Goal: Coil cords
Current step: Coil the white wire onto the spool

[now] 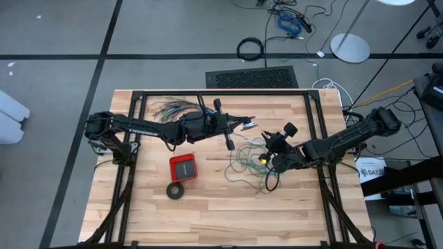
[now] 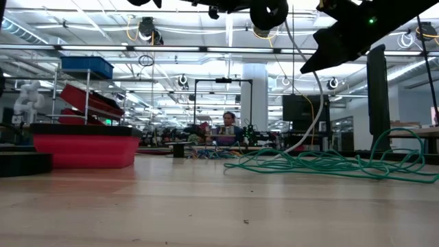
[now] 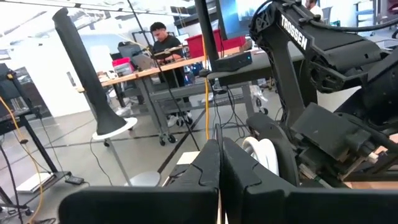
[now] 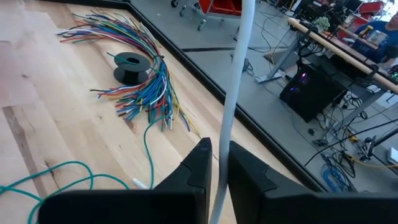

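Cord [image 4: 235,93], white, rises between the right hand's [image 4: 216,163] clenched fingers; green wire [image 1: 243,160] sprawls just left, toward the shut left hand [image 1: 243,125].

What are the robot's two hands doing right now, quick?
Left gripper: shut on a spool of white cord, raised over the table's back half.
Right gripper: shut on the white cord, above the green wire.

Left arm reaches toward three o'clock, its gripper [image 1: 247,125] closed at table centre. Right arm reaches toward nine o'clock, its gripper [image 1: 266,158] nearly closed.
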Controlling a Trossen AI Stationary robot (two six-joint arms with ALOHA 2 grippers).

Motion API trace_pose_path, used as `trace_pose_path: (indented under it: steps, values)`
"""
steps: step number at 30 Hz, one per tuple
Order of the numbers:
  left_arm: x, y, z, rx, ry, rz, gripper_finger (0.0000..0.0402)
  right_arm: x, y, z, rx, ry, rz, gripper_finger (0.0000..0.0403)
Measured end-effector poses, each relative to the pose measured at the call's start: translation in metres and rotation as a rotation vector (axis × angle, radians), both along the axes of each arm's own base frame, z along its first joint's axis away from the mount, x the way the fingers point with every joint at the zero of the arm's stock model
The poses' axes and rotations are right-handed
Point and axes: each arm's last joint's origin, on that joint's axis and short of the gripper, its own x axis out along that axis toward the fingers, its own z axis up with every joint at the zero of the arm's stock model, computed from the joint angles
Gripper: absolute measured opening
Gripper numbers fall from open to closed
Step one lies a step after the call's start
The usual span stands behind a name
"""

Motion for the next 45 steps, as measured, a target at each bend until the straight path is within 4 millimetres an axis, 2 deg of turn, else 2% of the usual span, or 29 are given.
trace_pose_path:
  steps: [13, 21, 26, 36, 45]
  values:
    - [-0.001, 0.005, 0.0, -0.007, -0.001, 0.06, 0.0, -0.001, 0.0, -0.001, 0.006, 0.001, -0.006, 0.002]
    - [-0.001, 0.005, 0.002, -0.008, -0.02, 0.061, 0.0, -0.007, -0.002, -0.015, 0.038, -0.013, -0.03, 0.0018]
    - [-0.001, 0.006, 0.004, -0.052, -0.06, 0.048, 0.0, -0.006, -0.003, -0.014, 0.038, -0.029, -0.037, 0.0004]
    - [-0.003, 0.014, 0.011, -0.155, -0.167, 0.024, 0.0, 0.009, -0.015, -0.004, 0.057, -0.087, -0.01, 0.0002]
    - [-0.001, 0.015, 0.01, -0.192, -0.193, 0.005, 0.0, 0.039, -0.031, -0.007, 0.104, -0.143, 0.11, 0.0001]
